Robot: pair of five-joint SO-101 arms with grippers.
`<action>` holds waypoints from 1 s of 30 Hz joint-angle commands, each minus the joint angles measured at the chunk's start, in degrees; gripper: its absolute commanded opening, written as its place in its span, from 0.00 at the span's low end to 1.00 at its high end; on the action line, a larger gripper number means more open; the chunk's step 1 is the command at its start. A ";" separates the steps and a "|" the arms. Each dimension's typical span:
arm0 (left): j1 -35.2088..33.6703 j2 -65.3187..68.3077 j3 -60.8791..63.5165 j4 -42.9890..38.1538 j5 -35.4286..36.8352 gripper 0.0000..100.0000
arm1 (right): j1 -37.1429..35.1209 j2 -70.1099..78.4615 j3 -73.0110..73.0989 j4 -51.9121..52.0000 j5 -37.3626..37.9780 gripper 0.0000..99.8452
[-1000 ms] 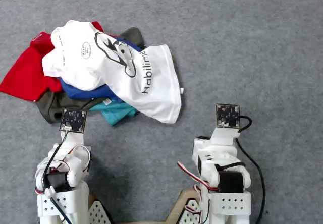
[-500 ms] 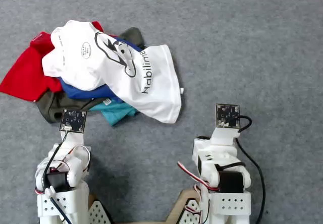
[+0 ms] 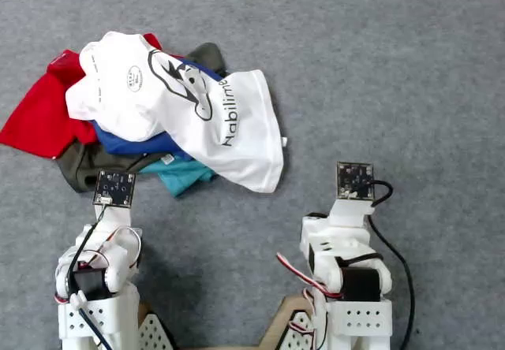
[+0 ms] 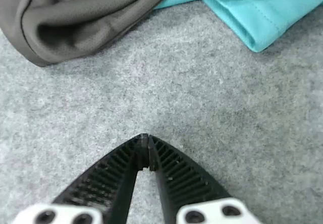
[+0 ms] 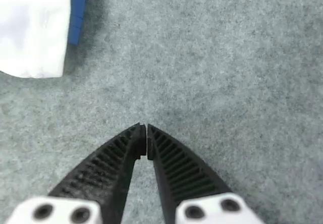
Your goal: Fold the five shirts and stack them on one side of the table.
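Note:
A heap of shirts lies at the table's left. A white shirt (image 3: pixel 197 106) with a black print is on top, over a blue shirt (image 3: pixel 130 143), a red shirt (image 3: pixel 38 113), a dark grey shirt (image 3: pixel 83 165) and a teal shirt (image 3: pixel 183 174). My left gripper (image 4: pixel 148 151) is shut over bare carpet, just short of the dark grey shirt (image 4: pixel 75 17) and the teal shirt (image 4: pixel 257 7). My right gripper (image 5: pixel 146 138) is shut over bare carpet, with the white shirt's corner (image 5: pixel 33 27) and a strip of the blue shirt (image 5: pixel 77 12) farther off.
Grey carpet (image 3: pixel 394 74) covers the whole table. Both arm bases stand at the near edge, the left arm (image 3: pixel 99 263) below the heap and the right arm (image 3: pixel 347 247) right of it.

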State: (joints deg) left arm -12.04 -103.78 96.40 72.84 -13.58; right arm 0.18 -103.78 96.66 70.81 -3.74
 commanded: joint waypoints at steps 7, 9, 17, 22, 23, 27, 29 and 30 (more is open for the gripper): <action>0.04 -0.26 0.84 0.09 0.44 0.03 | -14.15 -3.47 -0.13 0.35 -0.35 0.01; 0.04 -0.26 0.84 0.09 0.44 0.03 | -13.63 -3.47 -0.13 0.35 -0.35 0.01; 0.04 -0.26 0.84 0.09 0.44 0.03 | -13.89 -3.21 -0.13 2.29 -0.44 0.01; 0.04 -0.26 0.84 0.09 0.44 0.03 | -13.71 -3.56 -0.13 2.29 0.00 0.02; 0.04 -0.26 0.84 0.09 0.44 0.03 | -13.54 -3.47 -0.22 1.05 0.00 0.02; 0.04 -0.26 0.84 0.09 0.44 0.03 | -12.31 -3.21 -1.01 -0.53 -0.26 0.02; 0.04 -0.26 0.84 0.09 0.44 0.03 | -8.97 -3.12 -3.12 -0.88 0.26 0.02; 0.04 -0.26 0.84 0.09 0.44 0.03 | -6.86 -3.03 -4.70 -0.88 1.85 0.03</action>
State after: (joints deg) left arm -12.04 -103.78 96.40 72.84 -13.58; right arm -11.08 -103.78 96.40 71.16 -3.74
